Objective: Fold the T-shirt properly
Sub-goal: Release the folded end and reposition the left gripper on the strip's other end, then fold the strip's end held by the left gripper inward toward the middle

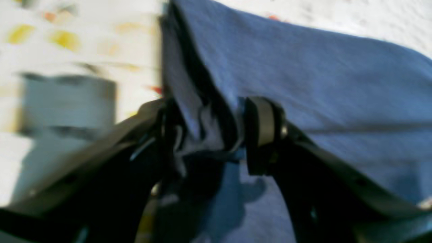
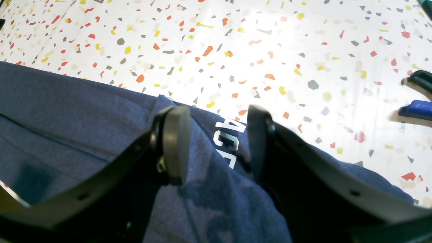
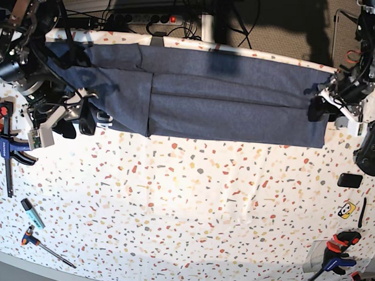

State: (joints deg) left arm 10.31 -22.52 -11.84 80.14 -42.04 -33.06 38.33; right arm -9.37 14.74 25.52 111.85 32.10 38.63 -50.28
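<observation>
On the speckled table (image 3: 191, 209), the T-shirt (image 3: 226, 105) lies bunched below the parted left gripper (image 1: 216, 135) jaws and loose below the parted right gripper (image 2: 216, 141) jaws, so lower and close both before lifting evenly.

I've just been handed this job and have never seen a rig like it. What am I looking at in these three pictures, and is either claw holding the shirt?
Two robot arms work over a speckled table. The base view looks down on it; the other two come from cameras on each wrist. A dark blue T-shirt, white lettering showing at one end, lies stretched in a long band across the far side. The left gripper, on the base view's right, has its pads parted over bunched cloth, not pinching it. The right gripper is held above the lettered end with its jaws apart, gripping nothing. Clamps and small tools lie around the edges.
</observation>
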